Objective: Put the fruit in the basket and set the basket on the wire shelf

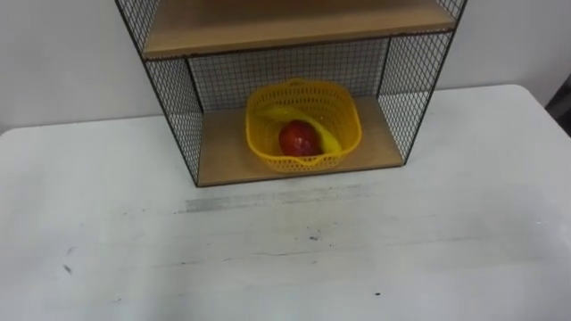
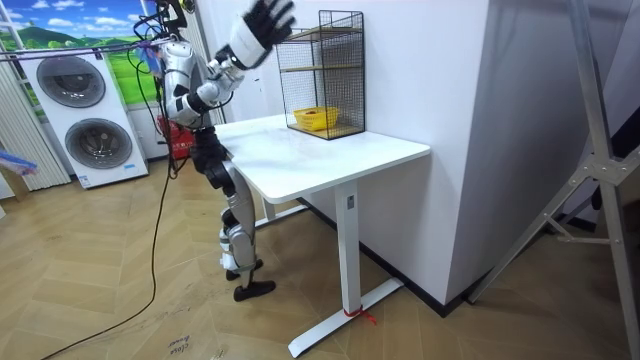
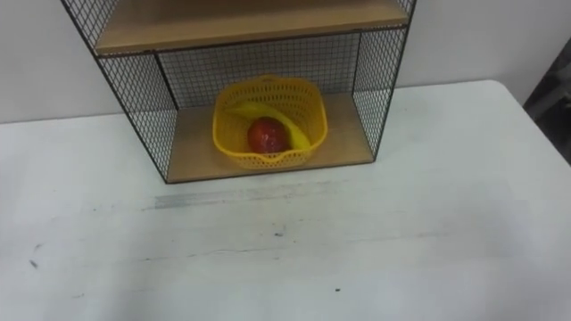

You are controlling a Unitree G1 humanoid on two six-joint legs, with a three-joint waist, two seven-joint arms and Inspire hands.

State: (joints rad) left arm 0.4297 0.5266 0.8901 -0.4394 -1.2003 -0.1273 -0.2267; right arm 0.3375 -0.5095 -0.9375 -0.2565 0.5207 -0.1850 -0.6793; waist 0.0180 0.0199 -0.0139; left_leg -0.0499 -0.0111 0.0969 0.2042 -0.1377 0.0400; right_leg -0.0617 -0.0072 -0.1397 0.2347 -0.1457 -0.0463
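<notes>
Finds the yellow basket (image 1: 268,153) on the bottom board of the wire shelf (image 1: 174,102), at the far side of the white desk (image 1: 285,259). Finds a red apple (image 1: 299,138) and a banana (image 1: 284,115) inside it. Shows the banana slanting from back left to front right, tucked behind the apple. Looks a little wider from side to side than from front to back, as baskets go.

Stands at the left edge of the desk in the room view, facing the shelf. Holds the right robot hand (image 2: 262,25) up high, about level with the top of the shelf. Seems to be the right one, going by the body and by how close it is to the room camera. Spreads the fingers wide and grips nothing.

Puts the basket in front of that robot hand and far below it, well apart.

Seems done with both jobs: fruit in, basket on the shelf. Needs, most likely, only to bring the arm down without bumping the wire.
</notes>
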